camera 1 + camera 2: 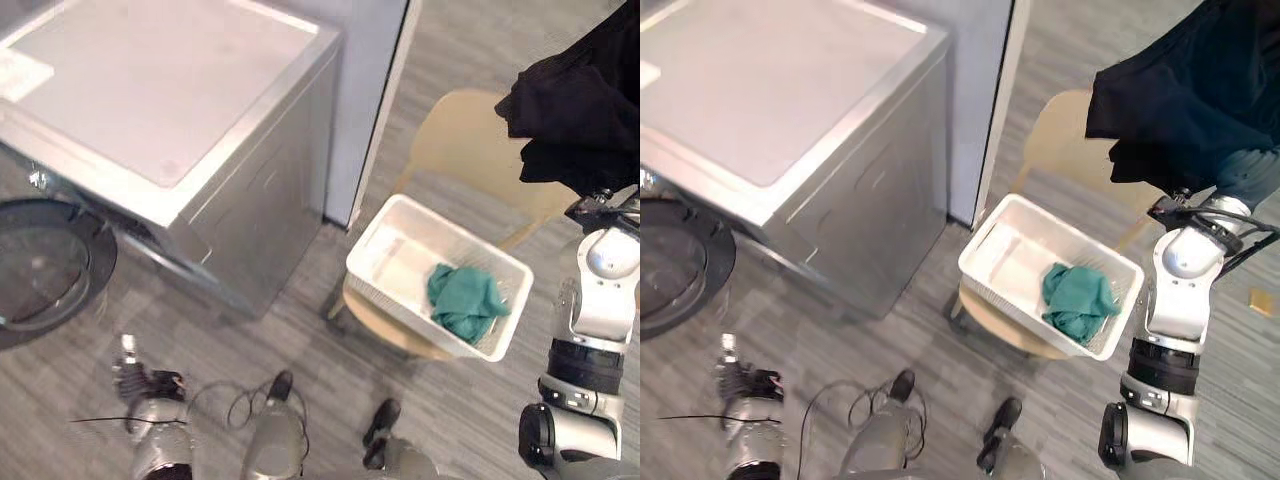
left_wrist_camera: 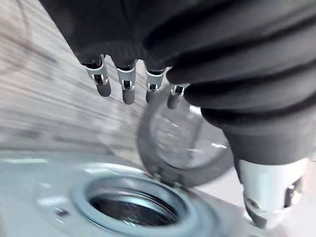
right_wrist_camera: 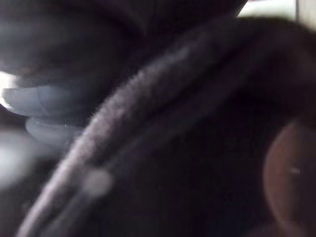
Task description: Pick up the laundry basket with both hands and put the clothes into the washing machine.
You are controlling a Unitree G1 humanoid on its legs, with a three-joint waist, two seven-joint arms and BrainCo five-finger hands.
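A black garment (image 1: 585, 110) hangs in the air at the upper right, above the wooden chair (image 1: 460, 140). My right arm rises into it and the cloth covers its hand; dark fabric (image 3: 187, 138) lies close before the right wrist camera. The white laundry basket (image 1: 375, 228) sits on the chair's seat with a green cloth (image 1: 465, 300) bunched in its near right corner. My left hand (image 1: 140, 385) is low at the left, fingers (image 2: 127, 84) straight and holding nothing, just out from the washing machine's drum opening (image 2: 131, 207).
The silver washing machine (image 1: 180, 130) stands at the upper left with its round door (image 1: 45, 265) swung open to the left. A white wall panel (image 1: 375, 100) separates it from the chair. A small tan object (image 1: 1262, 300) lies on the floor at the right.
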